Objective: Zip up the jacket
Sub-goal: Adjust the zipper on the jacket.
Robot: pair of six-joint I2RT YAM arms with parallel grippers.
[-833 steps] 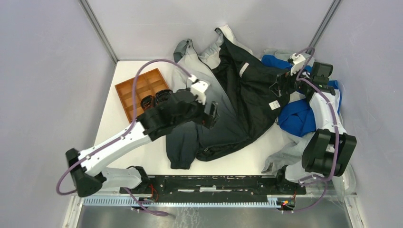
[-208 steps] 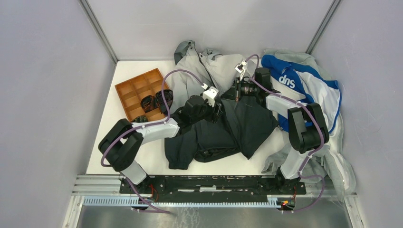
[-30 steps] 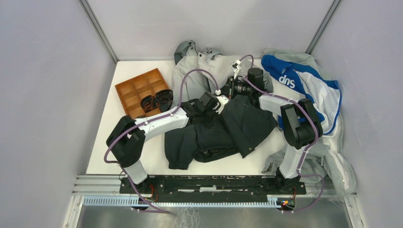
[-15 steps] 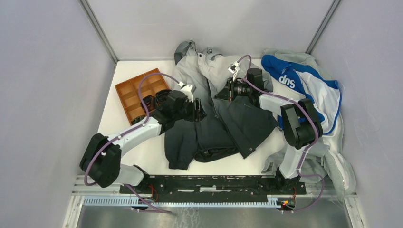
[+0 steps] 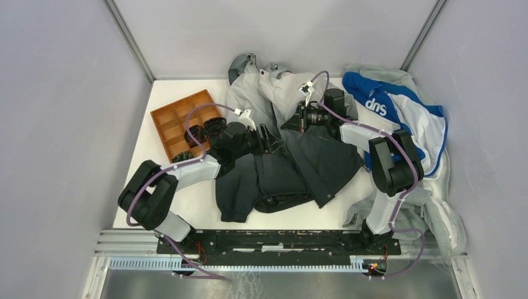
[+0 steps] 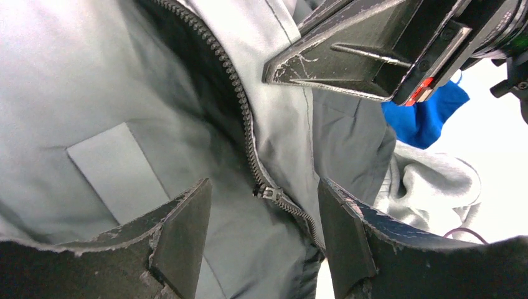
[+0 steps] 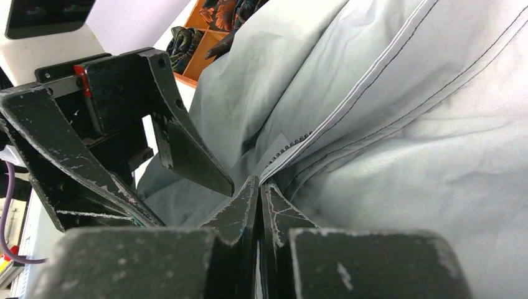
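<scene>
- White tabletop (image 5: 299, 218) keeps a bare strip along its near edge; grey-to-black hooded jacket (image 5: 311, 162) sprawls mid-table, orange compartment tray (image 5: 171, 121) to its left.
- Over the jacket's middle, left gripper (image 5: 269, 138) has jaws apart; right gripper (image 5: 287, 124) is clamped on the zip edge.
- Only the left wrist view shows the metal zipper slider (image 6: 269, 194) between the spread fingers (image 6: 180, 230).

Robot lab test cell: plain grey enclosure walls (image 5: 56, 124), white table (image 5: 196, 208), aluminium mounting rail (image 5: 249, 265).

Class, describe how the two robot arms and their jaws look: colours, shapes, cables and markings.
Both the left arm and the right arm have white links between bulky black joints, and each trails a looping purple cable. The jaws are black, wedge-shaped plates with scuffed, whitened edges. A small red mark sits on each mount.
</scene>
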